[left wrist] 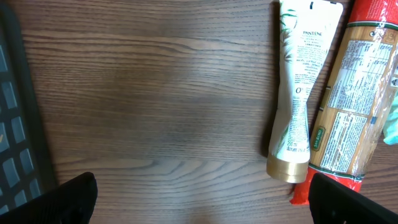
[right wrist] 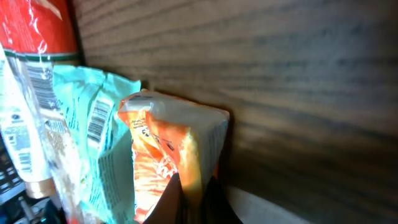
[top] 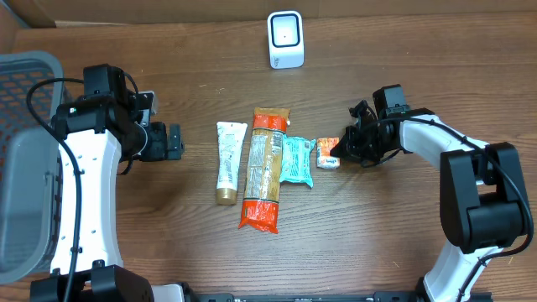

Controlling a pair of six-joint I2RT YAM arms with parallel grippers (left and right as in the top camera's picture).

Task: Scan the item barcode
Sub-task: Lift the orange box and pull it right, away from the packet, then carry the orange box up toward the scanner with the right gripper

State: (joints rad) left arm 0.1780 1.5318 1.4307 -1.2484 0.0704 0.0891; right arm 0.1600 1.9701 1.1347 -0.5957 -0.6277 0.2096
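A small orange-and-white packet [top: 328,153] lies right of the row of items at mid-table. My right gripper [top: 340,151] is shut on its right edge. In the right wrist view the dark fingers pinch the packet [right wrist: 168,149] from below, at gripper point [right wrist: 196,199]. No barcode shows on the packet's visible faces. The white barcode scanner [top: 285,39] stands upright at the back centre. My left gripper [top: 172,141] hangs open left of the white tube [top: 228,162], holding nothing; its fingertips [left wrist: 71,199] frame bare wood.
A teal packet [top: 297,161] with a printed barcode [right wrist: 97,118] touches the orange packet's left side. A long pasta bag [top: 265,168] and the gold-capped tube [left wrist: 298,93] lie beside it. A grey basket [top: 21,168] occupies the left edge.
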